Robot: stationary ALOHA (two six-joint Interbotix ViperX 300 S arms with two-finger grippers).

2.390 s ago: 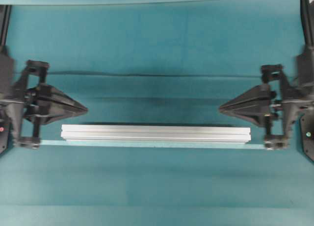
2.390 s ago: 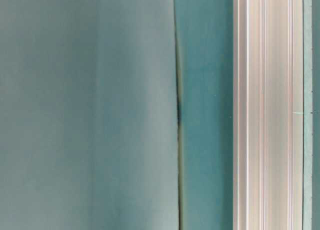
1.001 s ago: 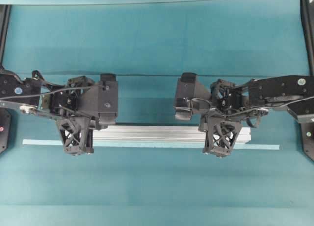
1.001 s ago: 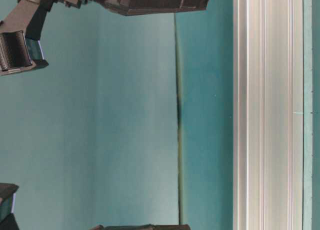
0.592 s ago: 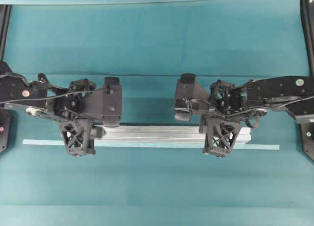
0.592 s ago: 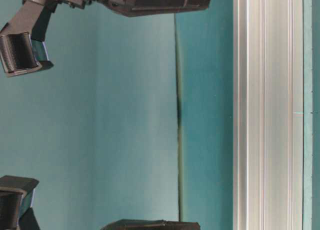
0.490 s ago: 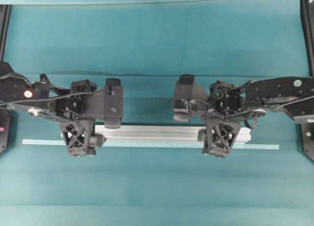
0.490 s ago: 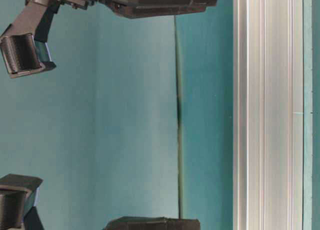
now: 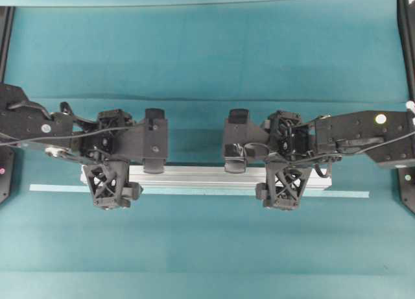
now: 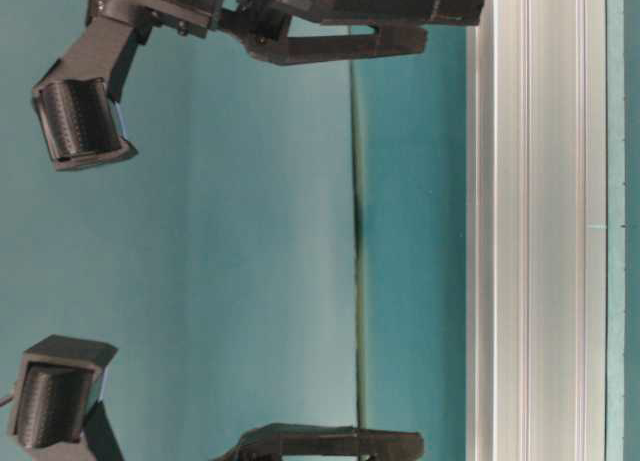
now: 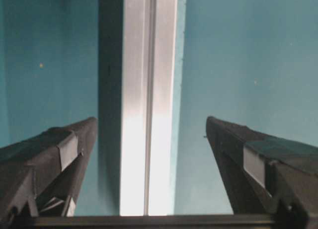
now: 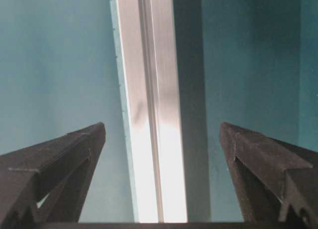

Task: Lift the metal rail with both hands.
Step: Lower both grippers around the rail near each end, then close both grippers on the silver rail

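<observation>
The teal cloth-covered desk carries the long silver grooved aluminium rail, which lies flat across the middle of the desk, parallel to its near edge, with a thin pale-teal tape strip running along its near side and reaching out past both of its ends. The black lattice-fingered left hand hangs over the rail's left end and the matching right hand over its right part, each on a black jointed arm reaching in from its own side edge of the desk. Both wrist views show each hand spread wide, one finger on either side of the rail with clear cloth between fingertip and metal, so nothing is gripped yet. The step in hand looks like settling around the bar before closing. To do it well, each hand should probably come down until its pads face the rail's side walls, both closing squarely and together, then rising at one pace so the bar stays level and does not twist or slide out.
</observation>
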